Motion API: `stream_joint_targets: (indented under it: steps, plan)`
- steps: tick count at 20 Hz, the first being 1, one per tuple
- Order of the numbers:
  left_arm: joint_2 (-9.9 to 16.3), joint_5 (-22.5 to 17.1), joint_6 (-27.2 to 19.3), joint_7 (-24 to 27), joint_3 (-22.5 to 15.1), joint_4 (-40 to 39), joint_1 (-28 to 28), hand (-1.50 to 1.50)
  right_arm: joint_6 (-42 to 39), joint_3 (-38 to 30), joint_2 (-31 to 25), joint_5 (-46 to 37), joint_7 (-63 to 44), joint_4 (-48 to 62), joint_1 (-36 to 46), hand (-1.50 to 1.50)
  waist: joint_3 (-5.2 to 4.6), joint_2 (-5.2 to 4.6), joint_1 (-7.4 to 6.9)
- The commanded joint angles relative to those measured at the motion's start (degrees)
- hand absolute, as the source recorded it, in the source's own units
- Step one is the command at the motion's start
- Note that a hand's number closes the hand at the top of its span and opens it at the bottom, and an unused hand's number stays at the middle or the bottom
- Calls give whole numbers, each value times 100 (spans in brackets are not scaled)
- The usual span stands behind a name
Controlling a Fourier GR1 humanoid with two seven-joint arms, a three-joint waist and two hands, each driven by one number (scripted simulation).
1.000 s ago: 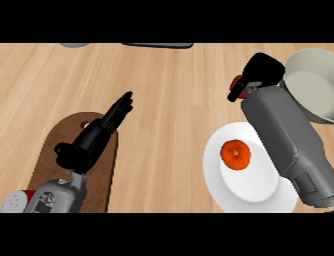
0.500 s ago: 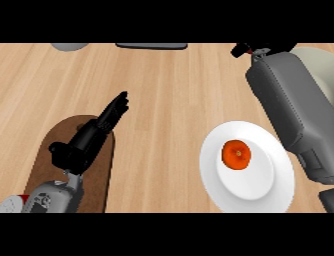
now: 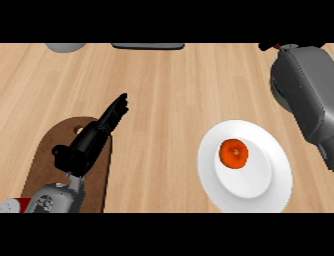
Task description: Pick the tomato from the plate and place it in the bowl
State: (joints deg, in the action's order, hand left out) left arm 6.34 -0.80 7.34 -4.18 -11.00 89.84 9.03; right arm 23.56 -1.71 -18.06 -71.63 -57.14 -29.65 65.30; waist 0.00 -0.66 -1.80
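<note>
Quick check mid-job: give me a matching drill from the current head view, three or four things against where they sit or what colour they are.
Things:
1. tomato
2. left hand
3. plate
4. grey object

Descriptions:
A. white, lower right on the counter
B. at the top left edge
C. orange-red, lying on the plate
D. black, fingers straight, over the brown board

Pairs: 1-C, 2-D, 3-A, 4-B

Wooden counter (image 3: 170, 90), brown cutting board (image 3: 48, 150) at left — grey object (image 3: 65, 47), dark object (image 3: 148, 46) at far edge
</note>
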Motion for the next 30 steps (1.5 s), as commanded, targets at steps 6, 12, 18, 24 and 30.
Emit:
stream_joint_targets:
  steps: [6, 12, 18, 24, 30]
  plan:
    - [-36, -83, 85, -218, 58, 136, 79, 0, 549, -144, -924, -518, 97, 965, 36, 150, 5, -7, -19]
    - [5, -51, 150, 14, 49, 150, -141, 0, -13, -1113, -905, 693, 854, 1396, -420, 150, 14, -18, 1]
    - [-11, -35, 168, -28, 85, 77, -51, 0, 172, -1892, -1087, 1656, 2437, 1367, -784, -150, 17, -32, -7]
    - [18, -60, 208, 34, 303, -228, 178, 0, 1053, -2057, -1164, 1802, 3081, 1253, -969, -150, 12, -27, 17]
    - [-26, 119, 145, 229, 101, 13, -264, 0, 2256, -2410, -1306, 2017, 2748, 866, -858, -150, 8, 9, 22]
